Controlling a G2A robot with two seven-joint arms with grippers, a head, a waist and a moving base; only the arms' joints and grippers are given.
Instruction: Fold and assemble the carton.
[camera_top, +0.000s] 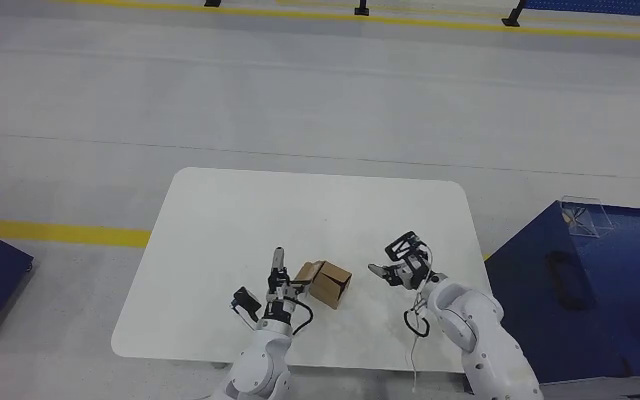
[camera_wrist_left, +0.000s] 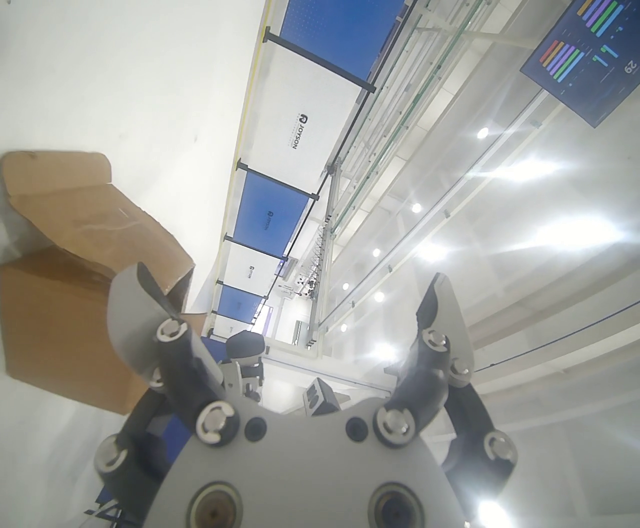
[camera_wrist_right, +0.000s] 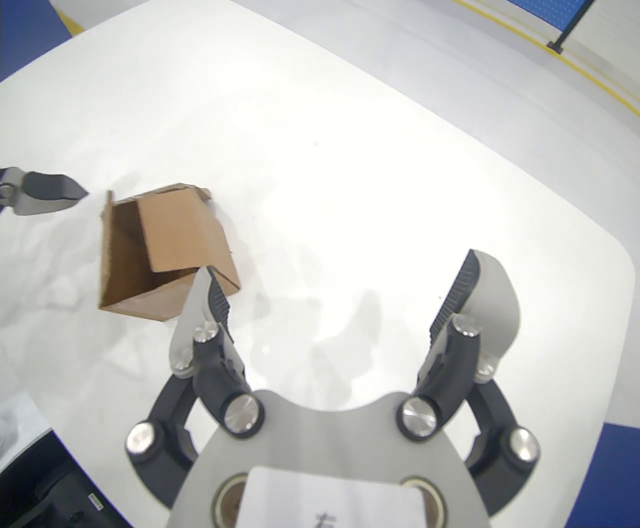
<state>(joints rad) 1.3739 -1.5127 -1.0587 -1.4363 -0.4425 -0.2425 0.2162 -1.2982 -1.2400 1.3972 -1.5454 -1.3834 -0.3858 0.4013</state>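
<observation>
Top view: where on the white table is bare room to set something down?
The white table is bare across its far half, beyond the brown cardboard carton. Crowded: the near edge, where the left gripper sits close beside the carton and the right gripper hovers farther off.

Top view, high, looks down on the table (camera_top: 250, 215); wrist views sit low and close (left tilted ceilingward); all share the carton (camera_top: 328, 283).
</observation>
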